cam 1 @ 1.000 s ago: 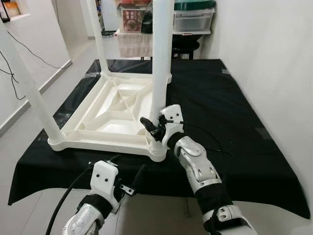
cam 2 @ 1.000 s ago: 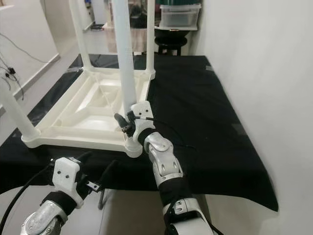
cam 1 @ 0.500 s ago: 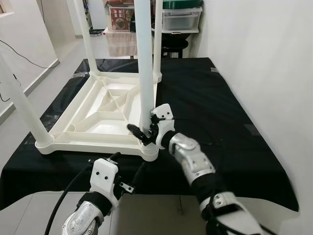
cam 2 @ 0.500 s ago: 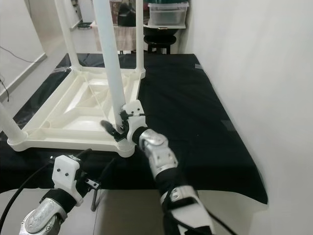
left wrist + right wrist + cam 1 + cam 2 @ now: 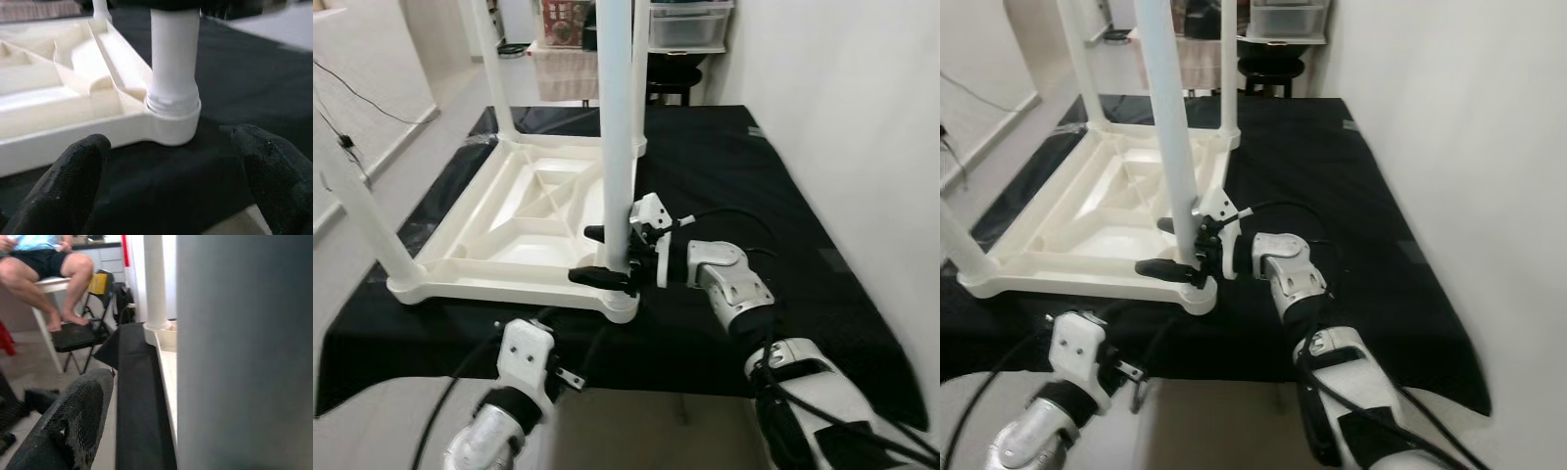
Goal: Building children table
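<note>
While person (image 5: 44,264) sits (background), leg (image 5: 615,137) blocks.

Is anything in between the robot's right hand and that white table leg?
No, nothing visible. The right end effector is already at the leg, low down near the corner socket, with one black finger on each side of it.

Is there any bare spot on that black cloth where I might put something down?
Yes: the black cloth lies bare between the upturned white table and the wall. It is crowded at the near table leg, where the right gripper has its fingers about the base.
</note>
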